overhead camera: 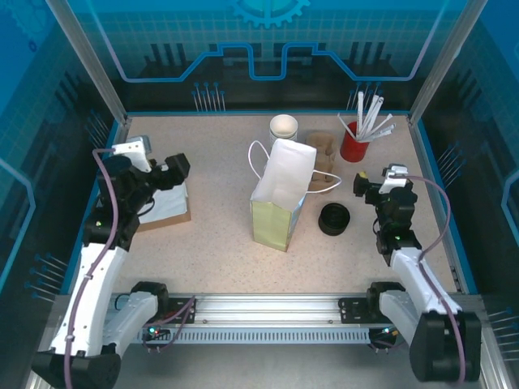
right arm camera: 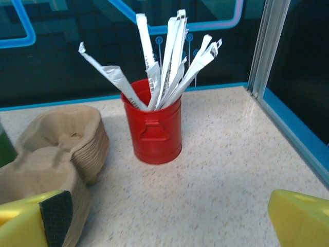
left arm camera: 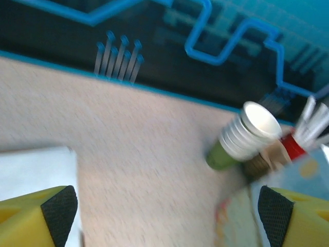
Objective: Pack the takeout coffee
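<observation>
While left pincer (left arm camera: 167,216) gapes, paper bag (overhead camera: 274,217) upright

txt chk | legible txt/nums/brands: none | back wall (overhead camera: 162,36): gear emblem (overhead camera: 269,10) + circuit-style lines, graphic only | straw wrappers (right arm camera: 173,49) in red cup (right arm camera: 157,131): dark print at tips, too small to read | left wrist view: blurred, nothing readable

Matt, speckled, grainy tabletop (right arm camera: 231,170). Glossy red-painted tin (right arm camera: 157,131); thin crinkled paper on straws (right arm camera: 169,56). Rough, matt moulded-pulp carriers (right arm camera: 61,139). Smooth paper bag (overhead camera: 280,198). Semi-gloss black plastic lids (overhead camera: 334,219). Smooth yellow plastic and black knurled pads (left arm camera: 60,208) on left gripper (left arm camera: 164,221).
</observation>
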{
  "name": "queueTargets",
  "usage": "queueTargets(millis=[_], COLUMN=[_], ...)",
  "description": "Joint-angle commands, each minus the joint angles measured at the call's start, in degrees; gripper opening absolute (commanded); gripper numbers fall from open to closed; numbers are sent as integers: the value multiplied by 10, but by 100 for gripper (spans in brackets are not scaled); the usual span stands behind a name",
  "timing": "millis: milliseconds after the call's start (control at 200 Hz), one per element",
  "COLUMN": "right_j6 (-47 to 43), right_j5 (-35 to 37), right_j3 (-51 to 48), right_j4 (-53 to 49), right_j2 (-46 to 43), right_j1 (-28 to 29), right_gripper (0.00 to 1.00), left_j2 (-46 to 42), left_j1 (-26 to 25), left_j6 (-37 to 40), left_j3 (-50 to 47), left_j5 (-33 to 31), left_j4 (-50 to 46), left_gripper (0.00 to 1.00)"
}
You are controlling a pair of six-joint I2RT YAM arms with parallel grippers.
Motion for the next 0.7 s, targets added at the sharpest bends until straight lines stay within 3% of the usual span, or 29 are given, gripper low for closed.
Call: queueTargets(millis=[0,140,240,315,445,565,690], right_j6=[29,31,18,15,17,23,24], right_j5=[-36,-63,-80,-94,-102,-102,-99], right_j3=[43,124,185,225,257,258,248], right_j4=[-219,-385,-461,-500,-530,-531,-528], right_j2=[-56,-92,-88,-80,-78,-87,-96], right_j1=[-9,-11,-11,-11,-10,-10,-10], right_gripper=[100,100,100,100,100,100,100], left_j2=[4,40,94,144,224,270,309], left_j1=[-63,-189,-300,-355,-389,-391,-391], left_j6=[-36,-78,-83,-76,-77,-76,-58], left_j3=[83,155,188,218,247,265,273], left_j5=[32,24,-20,-59,-94,-138,-141], left_j4=[-193,-233,-230,-228,-216,-216,-198], left_gripper=[92,91,91,93,94,94,91])
